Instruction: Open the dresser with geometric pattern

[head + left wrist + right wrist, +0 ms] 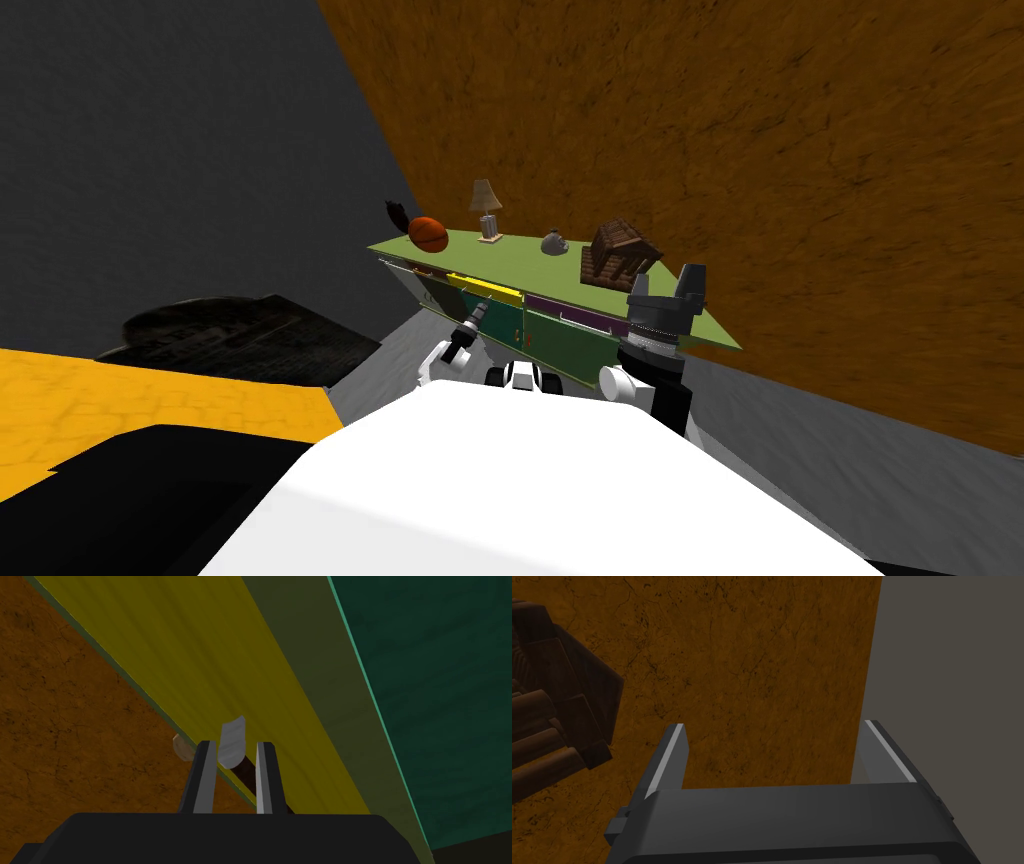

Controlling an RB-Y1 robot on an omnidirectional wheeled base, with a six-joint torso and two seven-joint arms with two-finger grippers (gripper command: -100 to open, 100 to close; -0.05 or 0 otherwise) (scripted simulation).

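Long low dresser (520,255) sits flat against the brown wall (800,150). Its long axis runs along that wall, with the drawer fronts facing me. The left jaws are right at the yellow drawer (200,676), nearly closed at its handle (233,743). That's a thin bar lying lengthwise along the drawer, its grey end poking out just past the tips. The right jaws are spread wide with nothing between them, up beside the little log cabin (618,255) on the green top.

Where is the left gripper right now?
In the head view, left of centre, the left gripper is at the yellow drawer of the dresser; its fingers are at the handle.
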